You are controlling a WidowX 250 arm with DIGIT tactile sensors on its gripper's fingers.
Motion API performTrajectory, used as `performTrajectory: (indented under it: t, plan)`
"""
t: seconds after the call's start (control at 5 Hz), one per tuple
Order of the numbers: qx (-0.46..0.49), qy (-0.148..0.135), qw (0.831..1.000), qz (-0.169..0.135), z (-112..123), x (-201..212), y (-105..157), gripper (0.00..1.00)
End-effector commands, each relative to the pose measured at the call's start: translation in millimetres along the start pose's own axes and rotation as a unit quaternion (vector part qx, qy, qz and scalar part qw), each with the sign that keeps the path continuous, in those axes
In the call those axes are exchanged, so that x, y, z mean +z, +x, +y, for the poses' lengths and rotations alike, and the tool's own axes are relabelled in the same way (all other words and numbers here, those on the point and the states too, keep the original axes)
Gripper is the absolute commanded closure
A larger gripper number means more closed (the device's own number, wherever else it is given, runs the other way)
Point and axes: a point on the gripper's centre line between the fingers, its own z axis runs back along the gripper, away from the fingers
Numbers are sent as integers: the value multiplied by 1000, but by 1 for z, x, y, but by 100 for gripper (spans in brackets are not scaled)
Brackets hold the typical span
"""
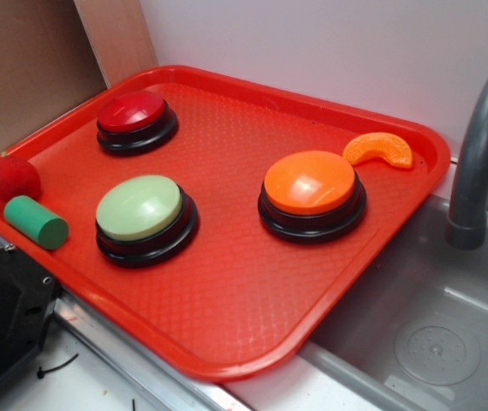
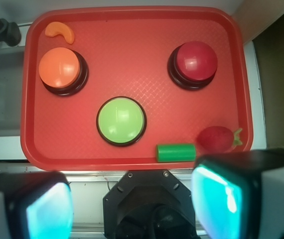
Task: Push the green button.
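Observation:
The green button (image 1: 139,208) has a pale green dome on a black base and sits at the front left of the red tray (image 1: 252,317). In the wrist view the green button (image 2: 121,121) lies in the lower middle of the tray (image 2: 82,157). My gripper (image 2: 132,201) hangs high above, back over the tray's near edge and well short of the button. Its two cyan-padded fingers (image 2: 219,199) stand wide apart with nothing between them. The gripper does not show in the exterior view.
On the tray: an orange button (image 1: 311,184), a red button (image 1: 133,113), an orange slice (image 1: 379,150), a small green cylinder (image 1: 35,222) and a red strawberry (image 1: 13,177). A grey sink (image 1: 432,342) and faucet (image 1: 479,154) lie to the right. The robot's black base (image 1: 4,317) is at the front left.

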Motion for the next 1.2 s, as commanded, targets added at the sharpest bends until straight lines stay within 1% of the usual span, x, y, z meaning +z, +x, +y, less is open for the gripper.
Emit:
performTrajectory:
  t: [0.0, 0.2, 0.4, 0.6, 0.8, 1.0]
  plan:
    - [0, 0, 1000, 0, 0, 0, 0, 0]
    - [-73, 9, 997, 19, -1, -53, 21, 0]
    - [-125, 25, 991, 34, -7, -105, 26, 0]
    - [-160, 19, 985, 61, -6, -153, 14, 0]
    - [-166, 4, 984, 66, -2, -173, 11, 0]
    - [-180, 15, 981, 69, -2, -179, 17, 0]
